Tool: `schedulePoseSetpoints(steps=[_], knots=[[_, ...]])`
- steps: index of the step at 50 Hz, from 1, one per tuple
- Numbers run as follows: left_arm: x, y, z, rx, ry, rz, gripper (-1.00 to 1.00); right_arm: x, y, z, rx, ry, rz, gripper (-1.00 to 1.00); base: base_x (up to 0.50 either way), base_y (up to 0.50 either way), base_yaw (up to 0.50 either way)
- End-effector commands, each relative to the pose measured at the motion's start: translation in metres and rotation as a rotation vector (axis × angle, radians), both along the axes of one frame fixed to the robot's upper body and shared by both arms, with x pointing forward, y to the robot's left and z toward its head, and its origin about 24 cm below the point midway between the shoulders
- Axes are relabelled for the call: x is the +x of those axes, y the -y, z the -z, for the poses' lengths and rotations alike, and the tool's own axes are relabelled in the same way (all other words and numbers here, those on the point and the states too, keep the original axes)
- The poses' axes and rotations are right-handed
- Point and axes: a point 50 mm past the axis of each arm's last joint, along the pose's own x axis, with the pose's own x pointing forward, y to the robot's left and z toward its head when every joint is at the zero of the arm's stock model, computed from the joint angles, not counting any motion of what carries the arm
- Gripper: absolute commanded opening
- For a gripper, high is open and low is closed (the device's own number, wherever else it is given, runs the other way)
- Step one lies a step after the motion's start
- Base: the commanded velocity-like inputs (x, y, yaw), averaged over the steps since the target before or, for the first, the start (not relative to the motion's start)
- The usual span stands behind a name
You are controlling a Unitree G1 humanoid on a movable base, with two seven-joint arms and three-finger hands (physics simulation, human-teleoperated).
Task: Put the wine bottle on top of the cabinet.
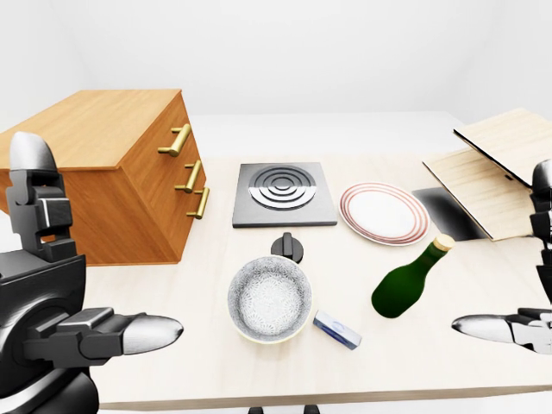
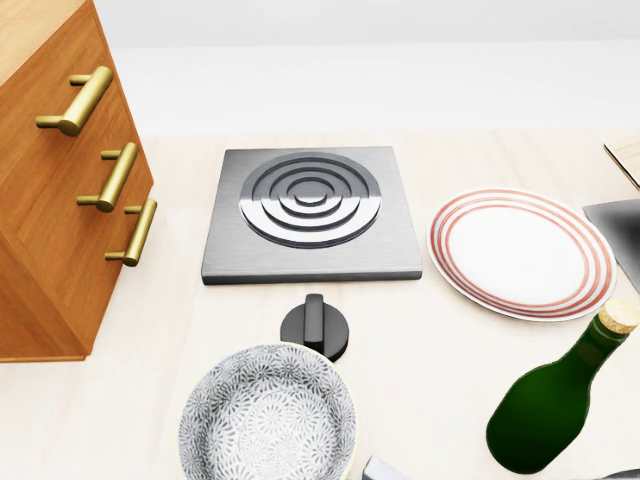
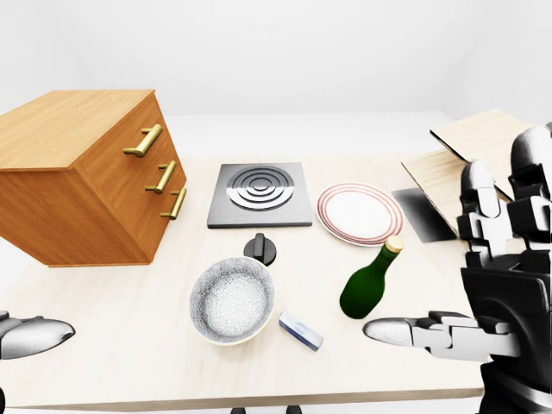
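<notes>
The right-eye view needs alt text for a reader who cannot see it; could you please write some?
A green wine bottle stands ungrasped on a pale table, with the open right robot hand just to its right. A wooden cabinet sits at far left; a stove plate, striped plate and patterned bowl lie between.

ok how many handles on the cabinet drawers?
3, all brass, stacked down the cabinet face at the head view's left: top handle, middle handle, bottom handle. Other cabinet faces aren't fully visible, so more could be hidden.
</notes>
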Motion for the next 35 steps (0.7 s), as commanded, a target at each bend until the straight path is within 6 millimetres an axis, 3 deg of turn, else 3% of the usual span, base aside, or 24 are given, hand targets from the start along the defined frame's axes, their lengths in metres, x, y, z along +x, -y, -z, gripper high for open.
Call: schedulePoseSetpoints(steps=[1, 17, 35], knots=[[0.0, 0.002, 0.002, 0.007, -0.006, 0.0, 1.0, -0.013, 0.016, -0.015, 0.011, 0.054, 0.042, 1.0, 0.0, 0.0, 0.0], [0.0, 0.001, 0.001, 0.01, -0.001, -0.002, 1.0, -0.021, 0.018, -0.019, -0.111, 0.25, 0.094, 1.0, 0.0, 0.0, 0.0], [0.0, 0.001, 0.0, 0.012, 0.007, -0.006, 1.0, -0.021, 0.017, -0.015, -0.231, 0.268, 0.139, 1.0, 0.0, 0.0, 0.0]])
